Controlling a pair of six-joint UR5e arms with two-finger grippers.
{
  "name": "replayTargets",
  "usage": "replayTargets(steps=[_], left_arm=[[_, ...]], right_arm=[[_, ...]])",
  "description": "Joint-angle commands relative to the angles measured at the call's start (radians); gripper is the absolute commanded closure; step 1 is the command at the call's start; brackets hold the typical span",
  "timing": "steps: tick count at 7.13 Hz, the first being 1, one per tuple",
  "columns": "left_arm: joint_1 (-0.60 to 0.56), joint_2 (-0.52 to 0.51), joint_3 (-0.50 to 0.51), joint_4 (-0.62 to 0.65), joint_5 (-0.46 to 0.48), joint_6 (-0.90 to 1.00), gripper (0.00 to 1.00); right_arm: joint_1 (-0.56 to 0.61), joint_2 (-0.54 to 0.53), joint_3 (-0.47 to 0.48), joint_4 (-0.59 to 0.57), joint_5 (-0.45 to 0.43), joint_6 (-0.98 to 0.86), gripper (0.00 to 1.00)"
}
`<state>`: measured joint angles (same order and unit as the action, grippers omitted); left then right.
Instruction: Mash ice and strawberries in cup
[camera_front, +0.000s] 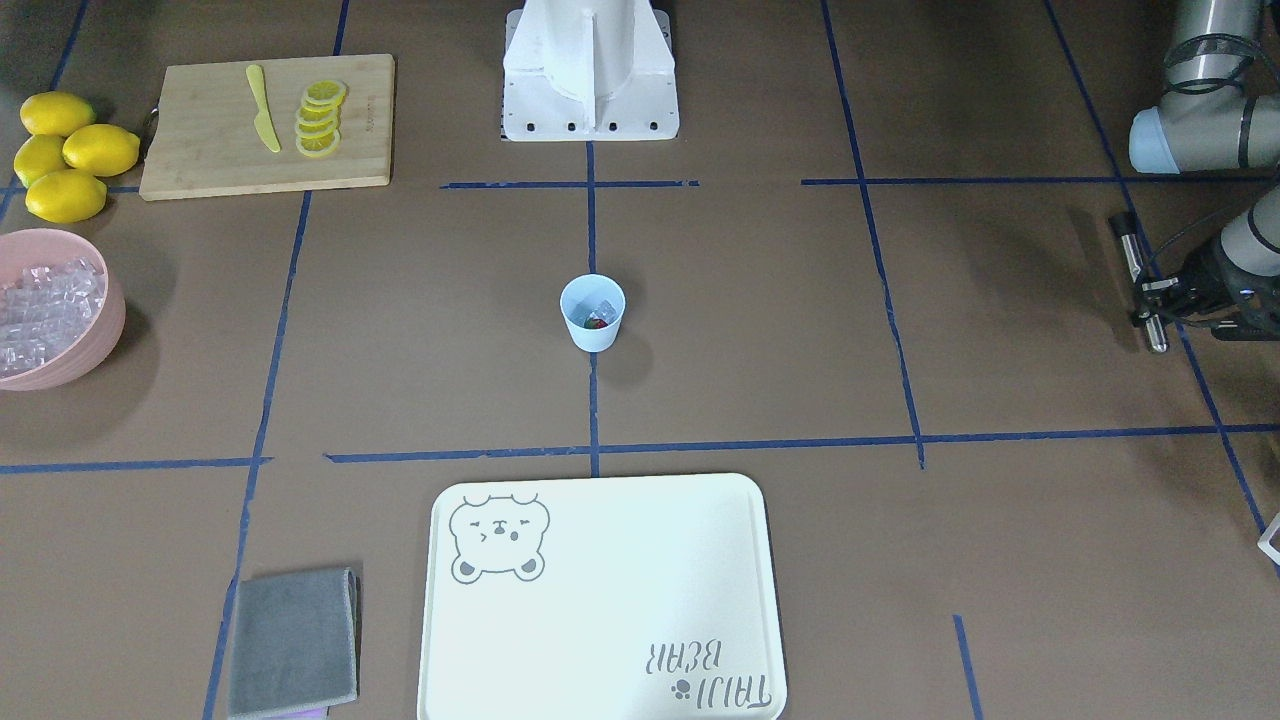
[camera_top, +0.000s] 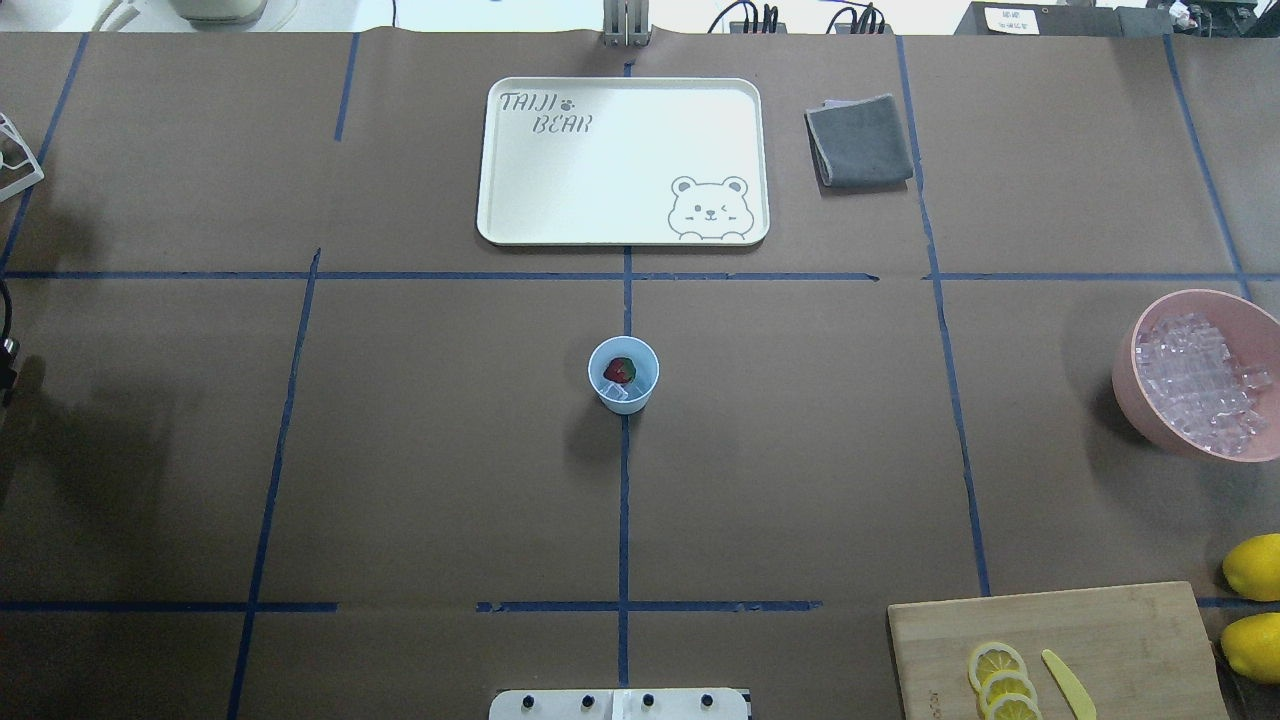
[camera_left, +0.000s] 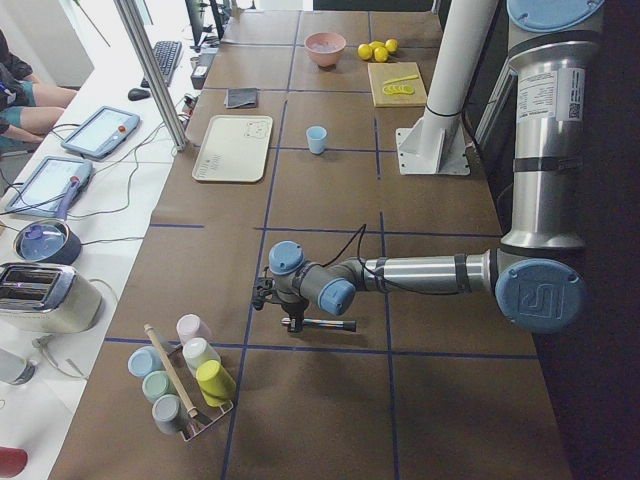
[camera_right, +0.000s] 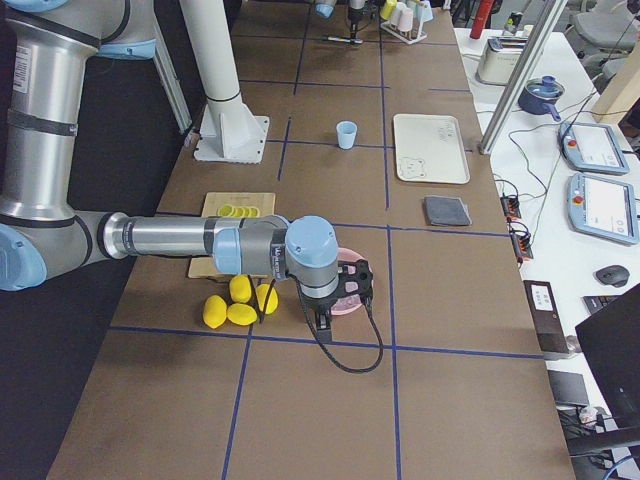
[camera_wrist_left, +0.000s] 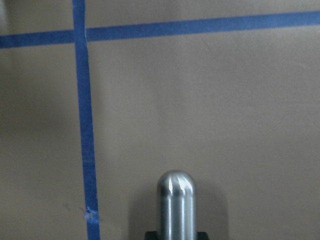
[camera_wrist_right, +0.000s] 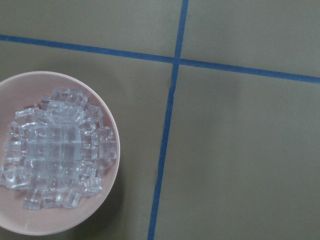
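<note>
The light blue cup (camera_top: 640, 392) stands upright at the table's centre, also in the front view (camera_front: 592, 335). Inside lie a red strawberry (camera_top: 620, 370) and a few clear ice cubes (camera_top: 613, 391). My left gripper (camera_front: 1152, 296) is far off at the table's left end, opening around a metal muddler rod (camera_front: 1140, 283); the rod's rounded tip shows in the left wrist view (camera_wrist_left: 176, 200) over bare table. My right gripper (camera_right: 335, 298) hovers above the pink bowl (camera_wrist_right: 111, 125) of ice cubes (camera_wrist_right: 55, 150); it is open.
A cream tray (camera_top: 520, 215) and a folded grey cloth (camera_top: 858, 140) lie on the far side. A cutting board (camera_front: 200, 150) holds lemon slices (camera_front: 321, 118) and a yellow knife (camera_front: 263, 108), with lemons (camera_front: 70, 150) beside it. A rack of cups (camera_left: 185, 385) stands beyond the left arm.
</note>
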<state>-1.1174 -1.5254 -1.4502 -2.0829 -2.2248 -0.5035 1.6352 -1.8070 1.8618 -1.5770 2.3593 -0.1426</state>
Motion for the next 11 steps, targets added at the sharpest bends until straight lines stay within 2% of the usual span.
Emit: replayTargets(steps=[1, 3, 5, 6, 8, 9, 10, 11], left_arm=[[0.002, -0.002, 0.001, 0.000, 0.000, 0.003, 0.00], [-0.002, -0.001, -0.034, 0.006, -0.007, 0.006, 0.00], [-0.056, 0.014, -0.132, 0.030, -0.030, 0.017, 0.00], [-0.126, 0.014, -0.133, 0.076, -0.080, 0.165, 0.00], [-0.366, 0.002, -0.180, 0.418, -0.084, 0.564, 0.00], [-0.442, -0.001, -0.199, 0.558, -0.085, 0.679, 0.00], [-0.532, 0.019, -0.199, 0.604, -0.102, 0.727, 0.00], [-0.559, 0.021, -0.197, 0.609, -0.160, 0.723, 0.00]], right_arm=[[0.000, 0.000, 0.000, 0.000, 0.000, 0.000, 0.01], [0.000, 0.000, 0.000, 0.000, 0.000, 0.002, 0.01], [0.000, 0.001, 0.002, 0.000, 0.000, 0.002, 0.01], [0.000, 0.001, 0.002, 0.002, 0.000, 0.002, 0.01], [0.000, 0.001, 0.004, 0.002, 0.000, 0.002, 0.01], [0.000, 0.001, 0.004, 0.002, 0.000, 0.002, 0.01], [0.000, 0.001, 0.004, 0.002, -0.002, 0.000, 0.01], [0.000, 0.003, 0.004, 0.002, -0.002, 0.001, 0.01]])
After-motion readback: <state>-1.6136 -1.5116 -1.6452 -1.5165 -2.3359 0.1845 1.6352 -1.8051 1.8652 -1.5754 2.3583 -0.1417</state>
